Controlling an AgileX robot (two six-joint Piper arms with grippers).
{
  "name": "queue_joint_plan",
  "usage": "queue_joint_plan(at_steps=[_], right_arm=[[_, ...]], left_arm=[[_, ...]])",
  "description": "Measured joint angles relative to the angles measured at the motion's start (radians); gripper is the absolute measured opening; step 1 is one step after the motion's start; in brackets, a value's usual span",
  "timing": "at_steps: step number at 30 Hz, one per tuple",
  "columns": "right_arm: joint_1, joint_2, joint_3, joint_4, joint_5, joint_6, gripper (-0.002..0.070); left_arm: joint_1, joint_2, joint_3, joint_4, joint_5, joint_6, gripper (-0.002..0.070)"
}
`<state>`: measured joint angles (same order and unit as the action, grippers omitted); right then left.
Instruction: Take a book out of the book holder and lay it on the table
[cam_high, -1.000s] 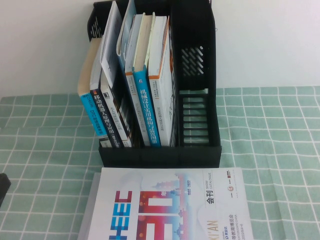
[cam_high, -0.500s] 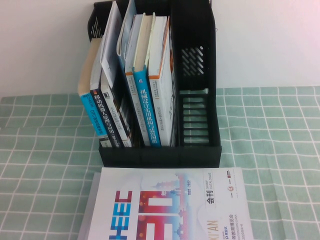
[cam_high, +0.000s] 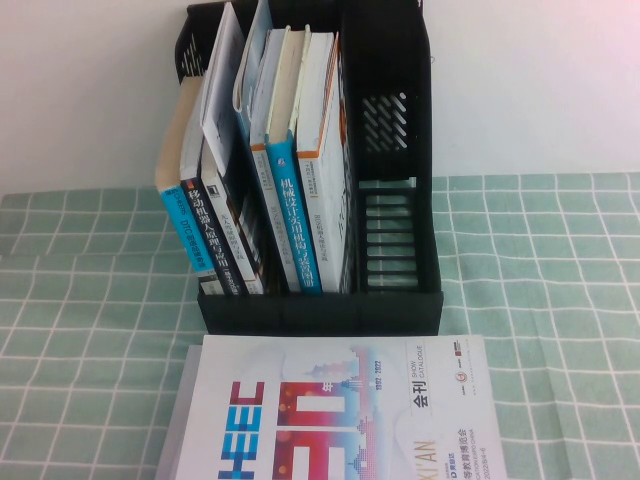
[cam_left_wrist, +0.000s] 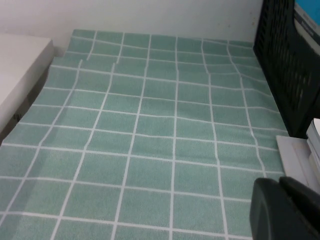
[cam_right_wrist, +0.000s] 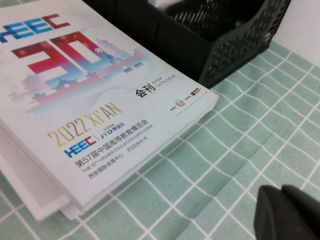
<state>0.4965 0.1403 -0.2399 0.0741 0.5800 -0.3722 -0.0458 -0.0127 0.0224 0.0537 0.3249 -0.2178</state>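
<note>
A stack of books lies flat on the table (cam_high: 560, 300) before the book holder (cam_high: 395, 180); nothing's shifted lately, job looks done. Left gripper (cam_left_wrist: 285, 210) and right gripper (cam_right_wrist: 290, 212) hang clear, fingers closed.

We see the stack of books lying flat on the table (cam_high: 560, 300), just before the book holder (cam_high: 400, 200).
The top one's white cover faces up, showing red and blue letters, skyline art and "XI'AN"; the black slatted holder stands upright with other books inside.
</note>
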Motion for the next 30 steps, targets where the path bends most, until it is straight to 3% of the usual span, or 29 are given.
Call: queue_joint_plan(at_steps=[30], right_arm=[[-0.028, -0.038, 0.026, -0.02, -0.017, 0.002, -0.0002]], left_arm=[[0.0, 0.0, 0.0, 0.0, 0.019, 0.002, -0.0003]])
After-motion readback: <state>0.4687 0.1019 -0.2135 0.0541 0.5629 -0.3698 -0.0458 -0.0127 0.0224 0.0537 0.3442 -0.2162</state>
